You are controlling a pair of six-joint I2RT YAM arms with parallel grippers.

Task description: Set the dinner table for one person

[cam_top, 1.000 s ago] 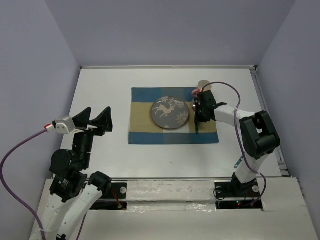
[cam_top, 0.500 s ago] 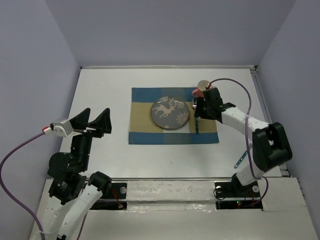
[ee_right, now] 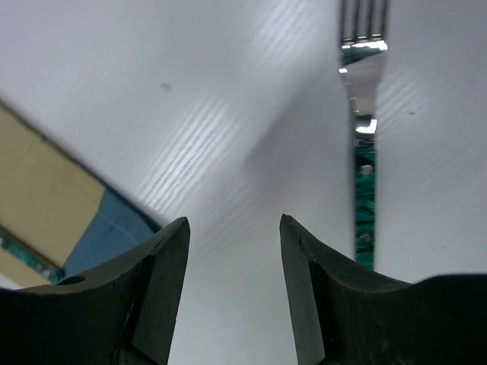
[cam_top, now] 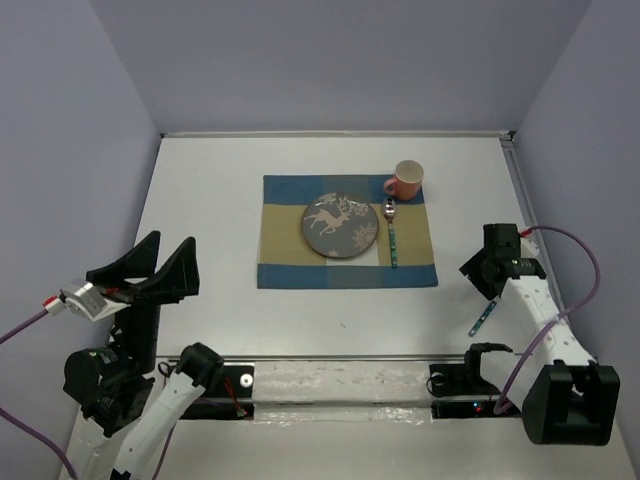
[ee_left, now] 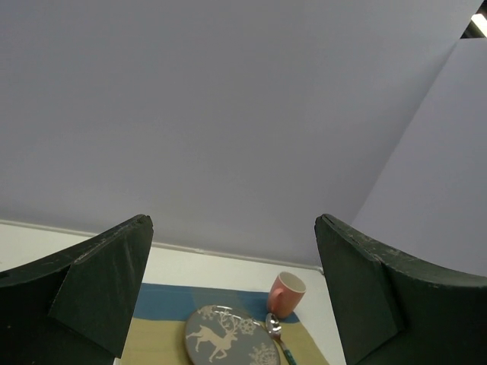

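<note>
- Spreading across most of the top view, the dinner table is lying flat and matte white, with the place setting sitting in its far middle part.
- Hanging over the near left corner, the left gripper is holding its two dark fingers wide apart with nothing between them. Its wrist camera is looking across at the setting and the wall behind.
- Hovering low over the right side of the table, the right gripper is keeping its fingers parted and is gripping nothing. White tabletop is showing through the gap in the right wrist view.
- Lying square on the table, the blue-and-tan checked placemat is carrying the plate and the spoon.
- Sitting near the middle of the placemat, the round grey plate is showing a pale reindeer pattern.
- Standing upright at the far right corner of the placemat, the pink mug is turning its handle towards the plate side.
- Lying just beside the plate on its right, the spoon is pointing its bowl towards the mug and its green handle towards the near edge.
- Lying on bare table well apart from the placemat, the fork is resting near the right gripper, just right of its fingers in the wrist view, tines away from the camera and green handle nearest.
</note>
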